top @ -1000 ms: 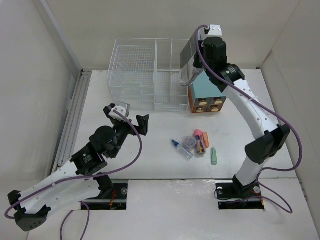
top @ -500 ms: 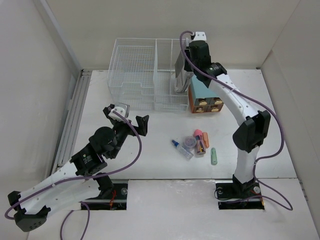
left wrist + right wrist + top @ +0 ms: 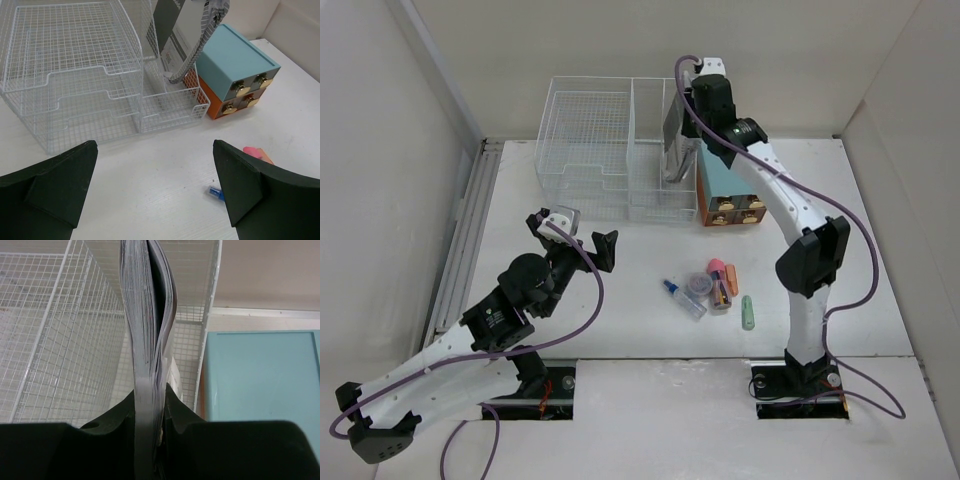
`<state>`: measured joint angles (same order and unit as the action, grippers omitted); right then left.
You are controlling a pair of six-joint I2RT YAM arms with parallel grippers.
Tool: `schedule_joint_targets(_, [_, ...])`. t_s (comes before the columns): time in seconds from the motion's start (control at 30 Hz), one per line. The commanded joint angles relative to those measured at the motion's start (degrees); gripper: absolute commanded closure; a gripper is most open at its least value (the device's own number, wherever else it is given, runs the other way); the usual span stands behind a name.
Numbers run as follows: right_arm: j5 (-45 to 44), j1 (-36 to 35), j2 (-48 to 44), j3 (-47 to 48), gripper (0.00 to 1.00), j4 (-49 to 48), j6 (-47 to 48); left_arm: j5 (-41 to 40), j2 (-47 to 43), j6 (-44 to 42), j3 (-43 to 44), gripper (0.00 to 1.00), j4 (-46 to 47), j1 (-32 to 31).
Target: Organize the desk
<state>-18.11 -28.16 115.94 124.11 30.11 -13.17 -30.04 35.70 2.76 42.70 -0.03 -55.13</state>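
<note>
White matte desk fills the floor of the top view, with a grooved metal rail down its left edge. At its far side stands a wire-mesh basket, and a teal drawer box sits just beside the basket's right end. The right gripper is pinched on a thin grey booklet, held upright on edge between the mesh walls of the basket's right-hand section. Whether the booklet's lower edge touches the basket floor cannot be told. The left gripper hangs above the desk's left half with its 2 fingers spread wide and nothing between them. Near the middle of the desk lie a blue-capped bottle, an orange marker and a green stick, close together.
</note>
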Motion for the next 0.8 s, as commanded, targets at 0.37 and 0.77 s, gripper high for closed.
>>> schedule_joint_targets(0.37, [2.6,-0.6,2.5,7.5,0.74,-2.5,-1.7,0.8,-0.9,-0.7,-0.3,0.0,1.9,-0.1])
schedule_joint_targets(0.77, [5.8,-0.6,-0.9,8.2,0.23,-3.7,1.6,1.3,0.2,-0.7,-0.3,0.0,1.9,-0.1])
